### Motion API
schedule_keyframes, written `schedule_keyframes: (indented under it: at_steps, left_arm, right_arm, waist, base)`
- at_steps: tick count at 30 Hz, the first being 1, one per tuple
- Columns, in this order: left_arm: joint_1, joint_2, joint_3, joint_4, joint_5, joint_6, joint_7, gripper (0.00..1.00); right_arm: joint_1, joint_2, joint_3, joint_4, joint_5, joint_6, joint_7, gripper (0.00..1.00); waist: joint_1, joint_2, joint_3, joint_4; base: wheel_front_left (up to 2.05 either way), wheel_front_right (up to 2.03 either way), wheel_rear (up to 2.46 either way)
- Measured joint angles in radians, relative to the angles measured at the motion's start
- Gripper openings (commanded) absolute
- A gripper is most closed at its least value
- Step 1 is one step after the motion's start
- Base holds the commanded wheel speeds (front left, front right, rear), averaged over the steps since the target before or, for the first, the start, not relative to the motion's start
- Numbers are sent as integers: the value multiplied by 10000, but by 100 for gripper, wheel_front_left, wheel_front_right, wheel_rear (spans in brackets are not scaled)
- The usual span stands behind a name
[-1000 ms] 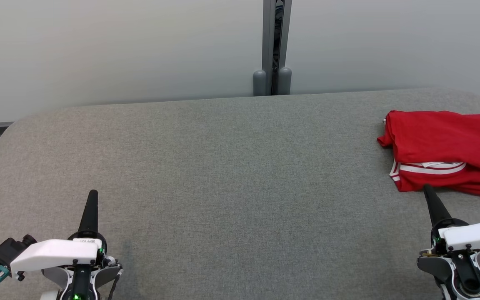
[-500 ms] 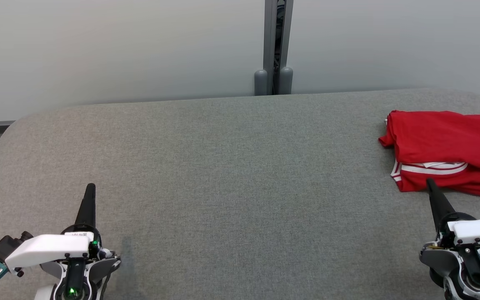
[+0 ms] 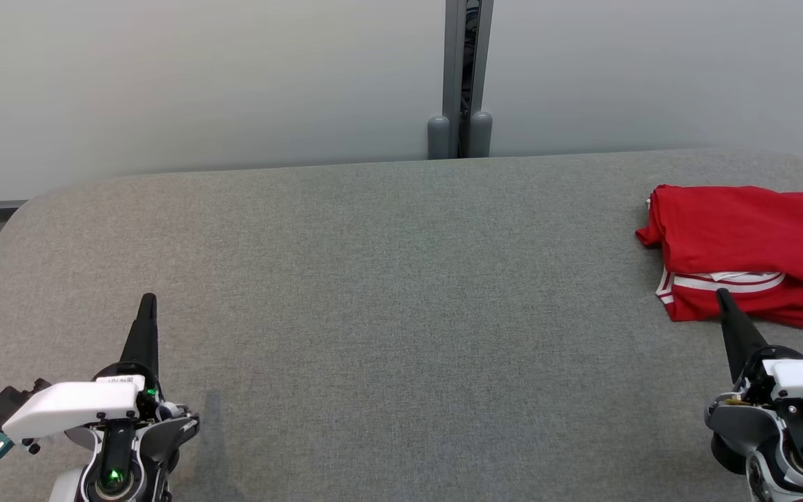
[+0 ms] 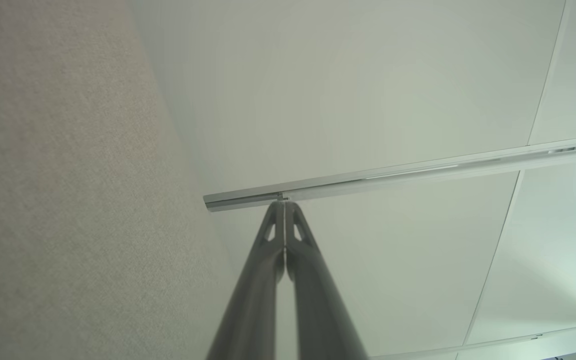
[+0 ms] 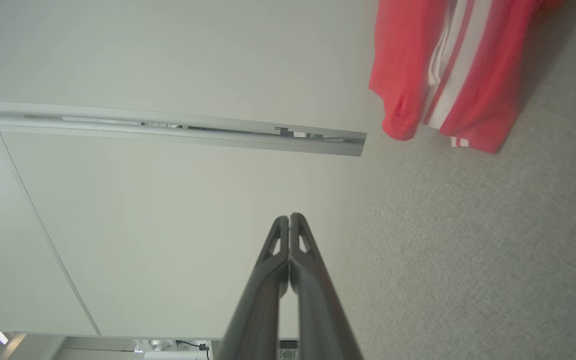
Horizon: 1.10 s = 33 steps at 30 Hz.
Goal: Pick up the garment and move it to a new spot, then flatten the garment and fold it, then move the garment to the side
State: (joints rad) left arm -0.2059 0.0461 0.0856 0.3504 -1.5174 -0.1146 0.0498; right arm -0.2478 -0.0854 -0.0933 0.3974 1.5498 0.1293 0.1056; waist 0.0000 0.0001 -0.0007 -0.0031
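At far R end of the grey desk, near its back edge, lies the garment: red w/ white stripes, folded into a roughly square stack, a white-striped hem showing on the near side. My R jaws sit at lower R of head view, clenched on nothing, fingers pressed into one dark spike pointing up-view. The spike's tip overlaps the garment's near edge in that view; can't tell contact from there. R wrist view sorts it: the garment is off to upper R, apart from my tips, which aim at the pale wall. My L jaws are at lower L of head view, also clenched & empty, over bare desk, well apart from the garment. L wrist view: fingers together along their length, desk on the L, wall panels ahead. Behind desk centre a grey post splits the wall, w/ two rounded caps at its base.
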Motion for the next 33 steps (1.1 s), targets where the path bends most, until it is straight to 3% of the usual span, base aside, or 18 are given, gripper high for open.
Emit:
schedule_keyframes:
  at_steps: [13,33]
  left_arm:
    - [-218,10,71,69,-861,-69,201,0]
    - [-230,12,77,73,-863,-73,201,0]
  right_arm:
    - [-211,21,-203,113,784,0,263,0]
    - [-214,48,-251,119,773,0,280,0]
  waist:
    - [-1,0,12,32]
    - [0,0,12,32]
  base:
    - [0,0,0]
    - [0,0,0]
